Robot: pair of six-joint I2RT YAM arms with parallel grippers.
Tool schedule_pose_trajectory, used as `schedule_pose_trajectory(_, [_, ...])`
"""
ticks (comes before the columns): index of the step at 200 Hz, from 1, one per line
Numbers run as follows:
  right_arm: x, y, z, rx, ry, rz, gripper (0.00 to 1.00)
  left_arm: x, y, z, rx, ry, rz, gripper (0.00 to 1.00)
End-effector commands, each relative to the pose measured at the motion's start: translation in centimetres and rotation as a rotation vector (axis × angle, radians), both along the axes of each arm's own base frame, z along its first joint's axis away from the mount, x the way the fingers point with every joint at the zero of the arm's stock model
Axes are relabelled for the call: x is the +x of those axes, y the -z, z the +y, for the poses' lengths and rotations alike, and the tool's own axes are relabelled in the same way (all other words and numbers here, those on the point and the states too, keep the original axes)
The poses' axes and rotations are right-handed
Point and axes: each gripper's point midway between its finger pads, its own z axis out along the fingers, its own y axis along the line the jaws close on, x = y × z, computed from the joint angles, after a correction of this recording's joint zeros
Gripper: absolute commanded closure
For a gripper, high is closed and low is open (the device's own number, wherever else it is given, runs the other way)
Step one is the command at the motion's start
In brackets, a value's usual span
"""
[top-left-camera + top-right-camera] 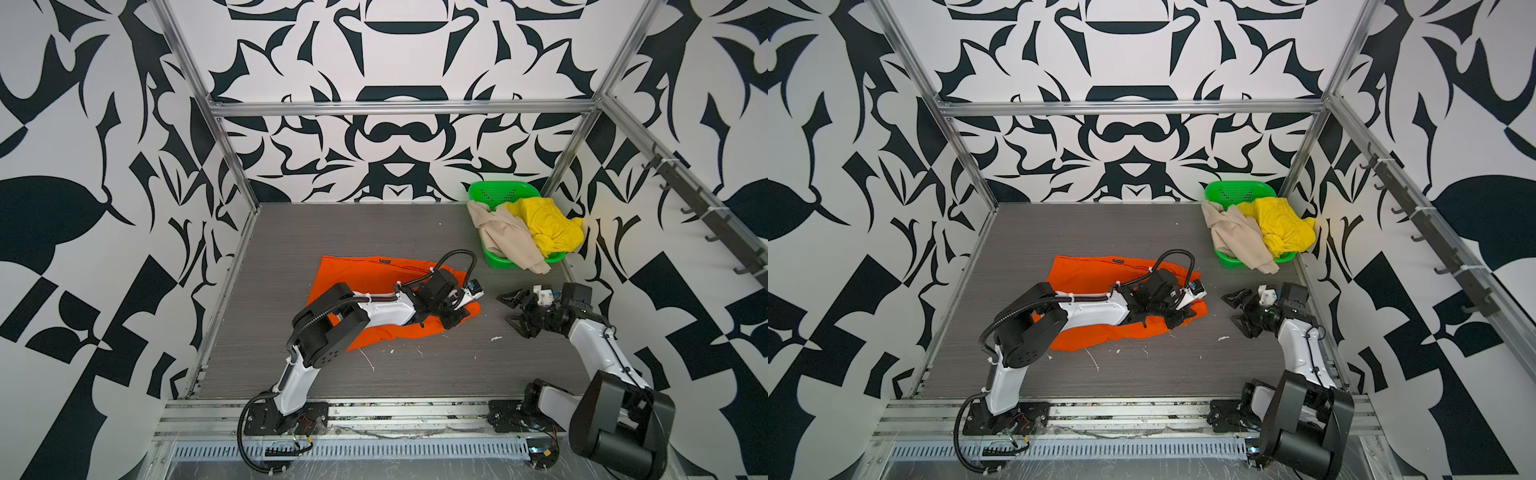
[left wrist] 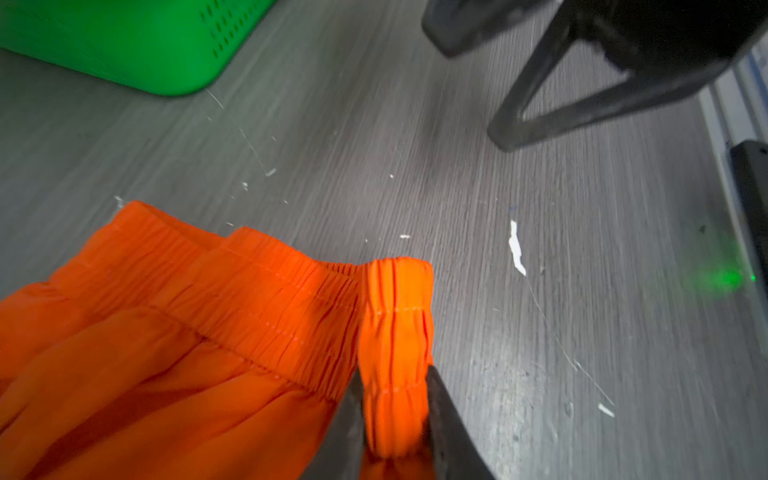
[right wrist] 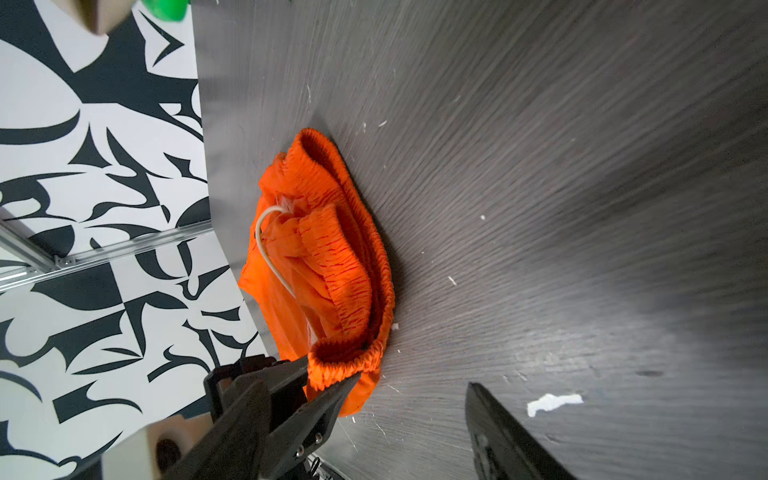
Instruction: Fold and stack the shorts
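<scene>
The orange shorts [image 1: 374, 270] [image 1: 1096, 270] lie partly folded on the grey table. My left gripper [image 1: 459, 313] [image 1: 1183, 313] [image 2: 392, 374] is shut on a corner of their elastic waistband [image 2: 395, 316], at the cloth's right end. In the right wrist view the bunched waistband [image 3: 332, 249] shows a white cord. My right gripper [image 1: 503, 308] [image 1: 1228, 308] [image 3: 374, 432] stands open just right of that corner, holding nothing. The beige shorts [image 1: 507, 237] [image 1: 1237, 241] and the yellow shorts [image 1: 544, 226] [image 1: 1283, 226] lie crumpled in the basket, the beige ones hanging over its front rim.
A green perforated basket [image 1: 498, 191] [image 1: 1237, 191] [image 2: 124, 41] stands at the back right corner. White scraps [image 1: 496, 338] [image 2: 517, 249] dot the table. Metal frame posts and patterned walls close in the table. A rail of hooks [image 1: 706, 216] runs along the right wall.
</scene>
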Motion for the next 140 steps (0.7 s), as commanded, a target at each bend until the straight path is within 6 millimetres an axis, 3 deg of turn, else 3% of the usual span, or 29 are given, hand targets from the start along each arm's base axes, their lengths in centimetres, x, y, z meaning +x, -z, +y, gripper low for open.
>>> schedule_pose_trajectory(1, [0.3,-0.8,1.2,0.055,-0.015,-0.025,0.21,-0.1,-3.3,-0.6,-0.108,0.009,-0.014,0.78])
schedule_pose_trajectory(70, [1.0,-0.9,3.9,0.107,-0.080,-0.028,0.20,-0.2,-3.9,-0.2,-0.140,0.005,-0.033,0.79])
schedule_pose_trajectory(140, [1.8,-0.6,5.3,0.137,-0.112,-0.025,0.19,-0.5,-4.1,-0.2,-0.162,0.016,-0.039,0.79])
